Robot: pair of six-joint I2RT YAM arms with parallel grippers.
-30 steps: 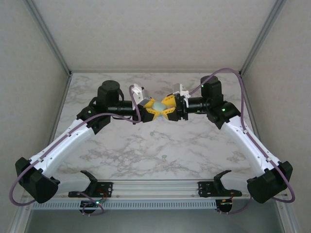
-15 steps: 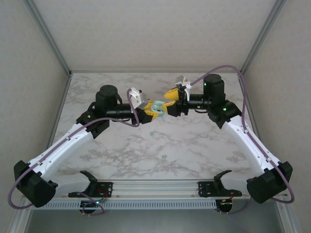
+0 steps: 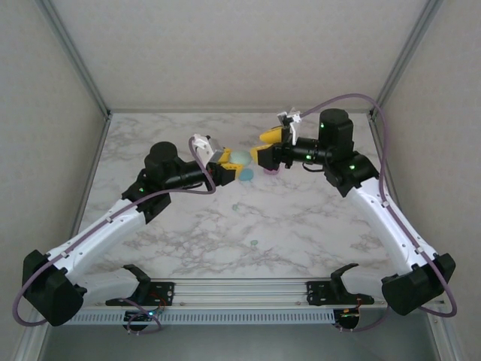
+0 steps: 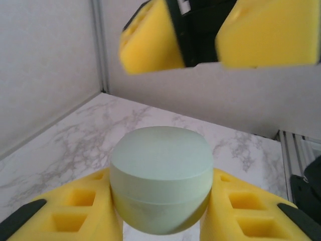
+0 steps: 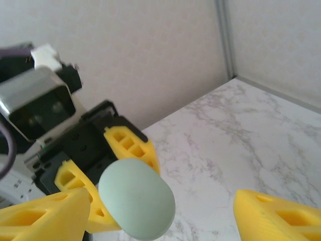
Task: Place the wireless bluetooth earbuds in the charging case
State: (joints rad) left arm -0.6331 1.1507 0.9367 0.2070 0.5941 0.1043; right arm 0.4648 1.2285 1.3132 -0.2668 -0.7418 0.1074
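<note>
My left gripper (image 3: 231, 164) is shut on a closed mint green charging case (image 3: 239, 156), held above the back middle of the table. In the left wrist view the case (image 4: 159, 178) sits squeezed between both yellow fingers (image 4: 65, 211). My right gripper (image 3: 264, 146) hangs open just right of the case and apart from it. Its fingers (image 5: 281, 216) stand wide in the right wrist view, with the case (image 5: 136, 198) between and beyond them. Two tiny pale earbuds lie on the marble, one (image 3: 234, 206) near the centre and one (image 3: 254, 243) closer to the front.
Under the grippers a rounded teal piece (image 3: 246, 174) and a pink piece (image 3: 272, 171) rest on the table, both partly hidden. Grey walls with metal posts close in the back and sides. The arms' mounting rail (image 3: 240, 289) runs along the front edge.
Both grippers met at the mint case a second ago. The right gripper has since come off it, opened and pulled back to the right. The left gripper keeps the case and shifted slightly left.
</note>
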